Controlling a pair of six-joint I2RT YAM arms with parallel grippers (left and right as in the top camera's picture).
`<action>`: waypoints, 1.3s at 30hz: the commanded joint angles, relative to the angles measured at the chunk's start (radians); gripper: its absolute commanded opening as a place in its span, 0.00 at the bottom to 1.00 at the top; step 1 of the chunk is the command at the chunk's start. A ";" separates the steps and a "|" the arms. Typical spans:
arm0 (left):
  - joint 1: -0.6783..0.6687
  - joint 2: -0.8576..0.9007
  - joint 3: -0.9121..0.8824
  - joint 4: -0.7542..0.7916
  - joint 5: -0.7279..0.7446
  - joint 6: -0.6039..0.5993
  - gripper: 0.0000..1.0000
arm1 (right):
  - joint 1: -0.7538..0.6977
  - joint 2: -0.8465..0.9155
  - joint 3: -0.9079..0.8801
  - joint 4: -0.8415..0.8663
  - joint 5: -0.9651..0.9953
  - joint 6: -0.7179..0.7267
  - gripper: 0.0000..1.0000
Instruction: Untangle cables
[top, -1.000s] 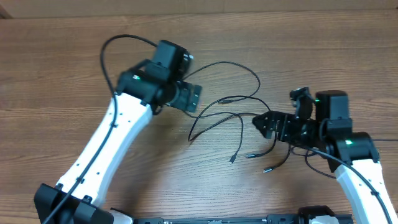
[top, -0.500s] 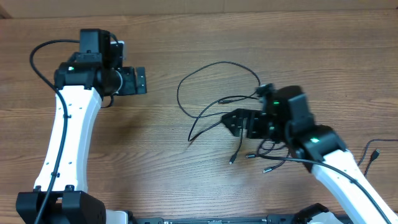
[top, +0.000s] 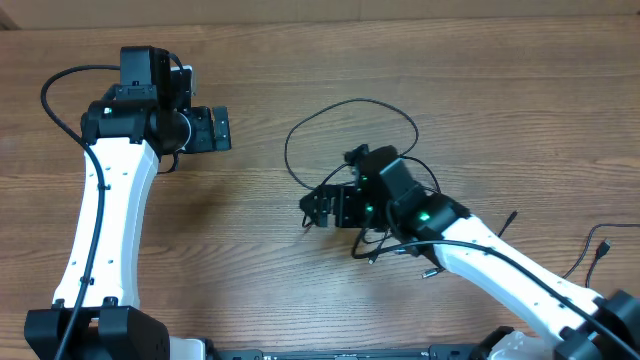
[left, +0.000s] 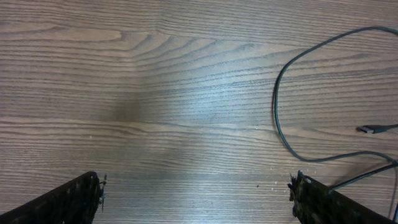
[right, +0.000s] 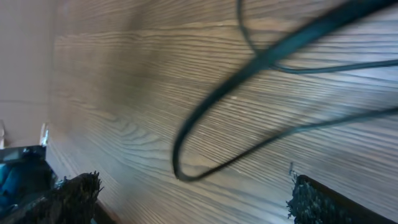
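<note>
Thin black cables (top: 345, 110) lie tangled at the middle of the wooden table, with a big loop at the back and plug ends (top: 430, 270) at the front. My right gripper (top: 318, 207) is open over the left side of the tangle; its wrist view shows a cable loop (right: 205, 137) just ahead of the open fingers (right: 193, 199). My left gripper (top: 222, 128) is open and empty, well left of the cables. Its wrist view shows the loop (left: 280, 118) and a plug (left: 373, 129) at the right, ahead of the fingers (left: 196, 199).
The table (top: 480, 60) is brown wood. A separate black cable with a plug (top: 600, 248) lies at the right edge. The arms' own thicker cables (top: 60, 85) arc along both arms.
My right gripper has moved left across the tangle, from the right side to its left side. My left arm swung far left, away from the cables, then held still.
</note>
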 joint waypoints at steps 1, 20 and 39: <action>0.000 0.007 0.010 -0.001 0.014 0.019 1.00 | 0.018 0.040 0.022 0.047 0.014 0.027 0.99; 0.000 0.007 0.010 -0.001 0.014 0.019 1.00 | 0.024 0.056 0.021 0.048 0.111 0.071 0.48; 0.000 0.007 0.010 -0.002 0.014 0.019 1.00 | 0.114 0.144 0.020 0.055 0.174 0.071 0.04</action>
